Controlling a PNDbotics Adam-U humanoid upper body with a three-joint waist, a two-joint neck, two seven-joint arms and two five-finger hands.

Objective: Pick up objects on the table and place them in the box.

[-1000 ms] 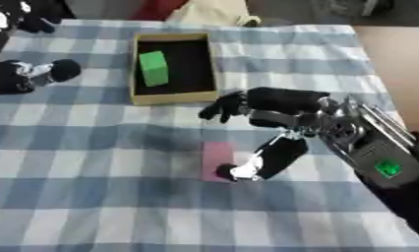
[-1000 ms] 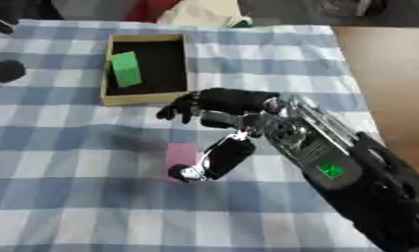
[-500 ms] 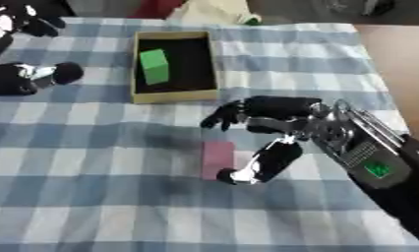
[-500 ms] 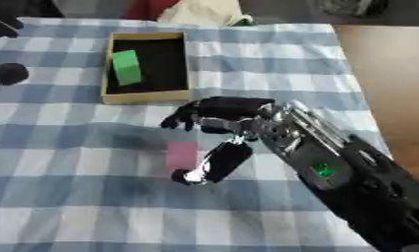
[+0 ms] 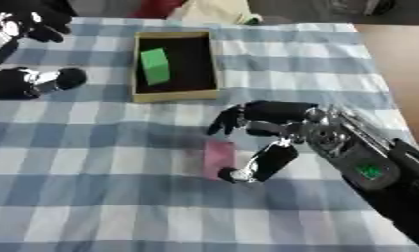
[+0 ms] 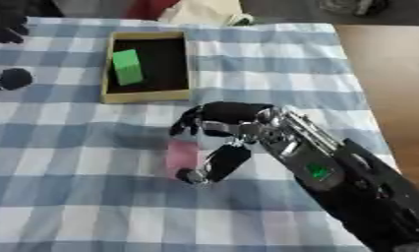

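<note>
On the desk (image 5: 92,197), my right hand (image 5: 278,130) is open round the pink block (image 5: 218,156), box (image 5: 174,93) at 11 o'clock. It could slip if I lift crooked.

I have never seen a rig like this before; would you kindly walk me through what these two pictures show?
Both pictures come from a stereo camera in a humanoid robot's head, looking down at a table under a blue-and-white checked cloth. The black and silver right hand reaches in from the right; its fingers arch over a flat pink block and its thumb lies beside it. The block is not gripped. Further back is an open tan cardboard box with a green block inside. The robot's left hand rests at the left edge, holding nothing visible.
</note>
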